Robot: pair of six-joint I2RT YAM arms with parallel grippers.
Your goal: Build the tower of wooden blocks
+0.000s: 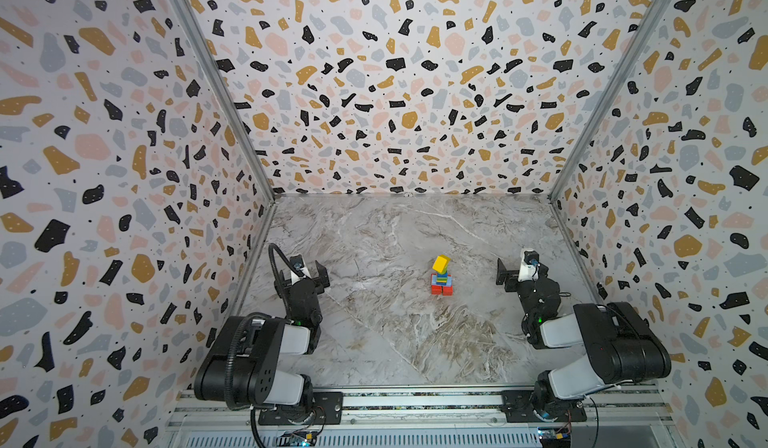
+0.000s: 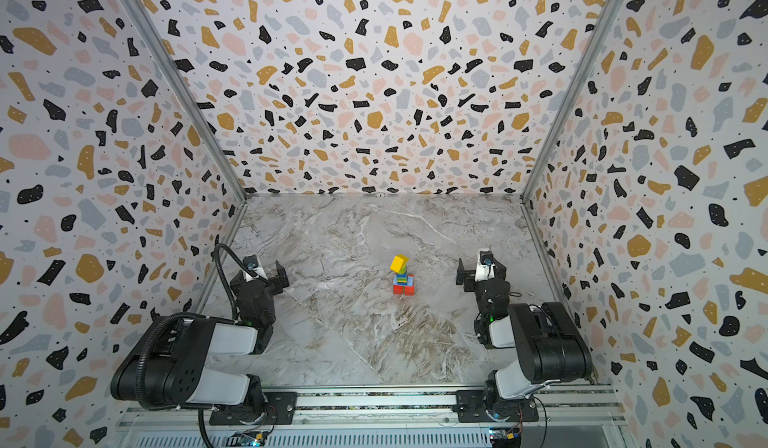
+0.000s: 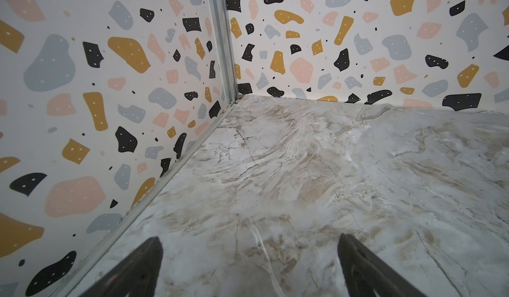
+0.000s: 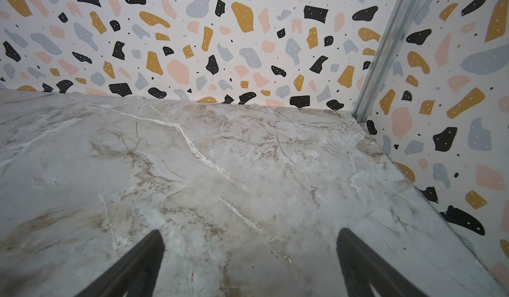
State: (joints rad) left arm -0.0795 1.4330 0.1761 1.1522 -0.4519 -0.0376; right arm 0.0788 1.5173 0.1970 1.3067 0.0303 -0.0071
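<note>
The wood block tower (image 1: pixel 441 279) (image 2: pixel 403 279) stands near the middle of the marble table in both top views. Its wood blocks run from red ones (image 1: pixel 441 289) at the base, through light blue, blue and green layers, to a yellow cube (image 1: pixel 441 264) on top, turned askew. My left gripper (image 1: pixel 302 277) (image 2: pixel 261 277) rests well to its left, open and empty. My right gripper (image 1: pixel 521 273) (image 2: pixel 481 274) rests well to its right, open and empty too. Both wrist views show only bare marble between the spread fingers (image 3: pixel 148 262) (image 4: pixel 146 257); the tower is out of those views.
Terrazzo-patterned walls (image 1: pixel 124 176) close in the marble table (image 1: pixel 395 342) on three sides, with metal corner posts (image 3: pixel 223 47) (image 4: pixel 385 47). A rail (image 1: pixel 415 400) carrying both arm bases runs along the front edge.
</note>
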